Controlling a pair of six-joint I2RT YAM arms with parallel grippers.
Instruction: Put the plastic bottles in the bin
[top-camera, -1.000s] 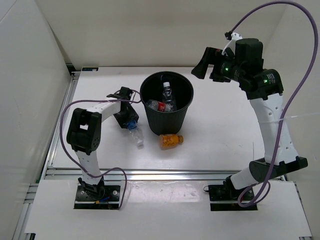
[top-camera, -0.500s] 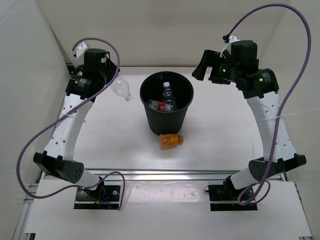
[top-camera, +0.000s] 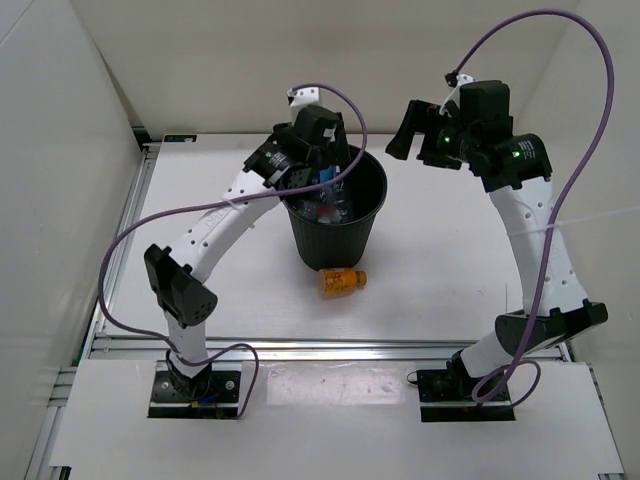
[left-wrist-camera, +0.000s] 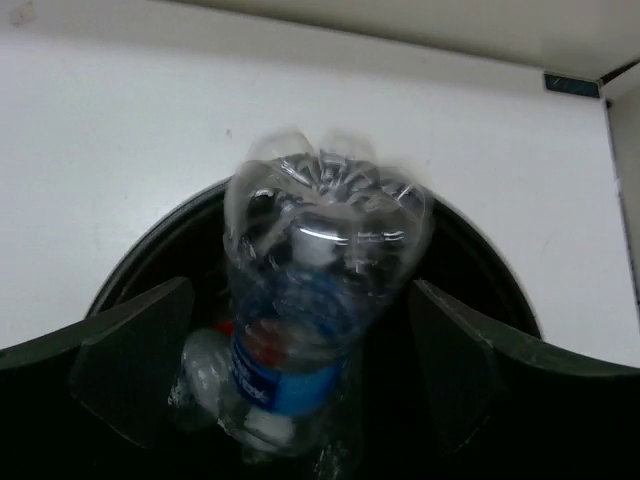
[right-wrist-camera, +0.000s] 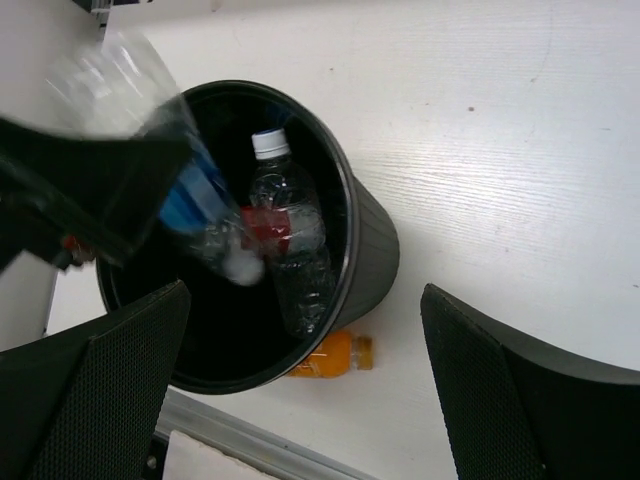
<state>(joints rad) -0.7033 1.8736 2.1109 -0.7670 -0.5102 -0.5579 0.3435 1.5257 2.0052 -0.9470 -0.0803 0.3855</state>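
The black bin (top-camera: 350, 238) stands mid-table. My left gripper (top-camera: 318, 165) hangs over its rim, open. A clear bottle with a blue label (left-wrist-camera: 305, 290) sits blurred and cap down between the spread fingers (left-wrist-camera: 135, 365), loose and dropping into the bin (left-wrist-camera: 475, 255). In the right wrist view the same bottle (right-wrist-camera: 195, 200) tips into the bin (right-wrist-camera: 372, 240) beside a clear white-capped bottle (right-wrist-camera: 290, 235) and a red-labelled one (right-wrist-camera: 262, 222). An orange bottle (top-camera: 342, 281) lies on the table against the bin's near side. My right gripper (top-camera: 405, 130) hovers open and empty, high to the bin's right.
White walls close in the table on the left, back and right. A metal rail (top-camera: 330, 347) runs along the near edge in front of the arm bases. The right arm's purple cable (top-camera: 600, 140) loops high on the right.
The left arm swung from the far left to over the bin carrying the blue-label bottle, then opened its jaws and released it. The right arm barely moved.
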